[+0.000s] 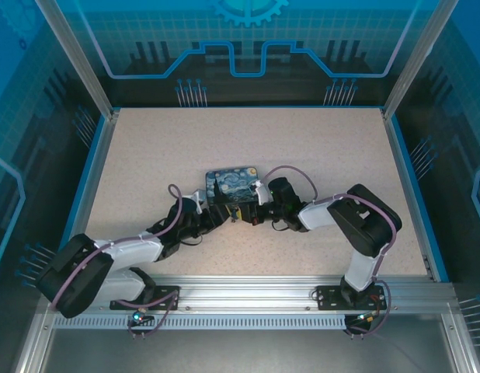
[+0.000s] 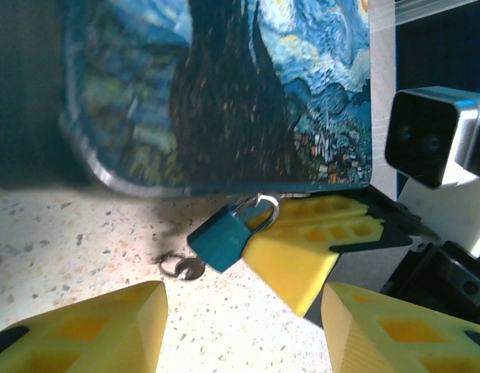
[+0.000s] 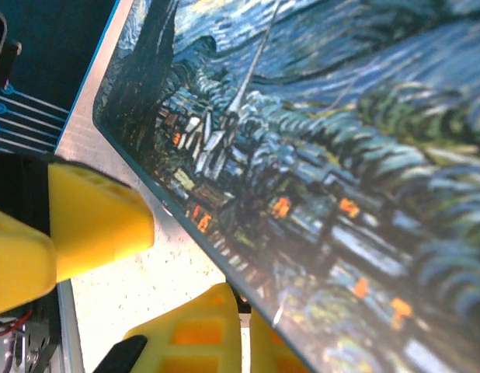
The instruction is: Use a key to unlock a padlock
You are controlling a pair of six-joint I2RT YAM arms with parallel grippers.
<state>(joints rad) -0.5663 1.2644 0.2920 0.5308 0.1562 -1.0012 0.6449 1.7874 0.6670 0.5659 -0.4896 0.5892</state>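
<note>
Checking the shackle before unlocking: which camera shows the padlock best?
Left wrist: the teal padlock is close and sharp, body and shackle visible, at the painted box's edge. Top external: too small to make out. Right wrist: I cannot pick it out beside the box.

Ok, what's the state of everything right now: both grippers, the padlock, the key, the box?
left gripper: open, empty, short of the padlock.
right gripper: shut, fingertips against the padlock; whether it truly pinches it can't be told.
padlock: shackle looks closed, hooked at the box's edge, key in it.
key: in the padlock's keyhole, unheld.
box: lid down.
</note>
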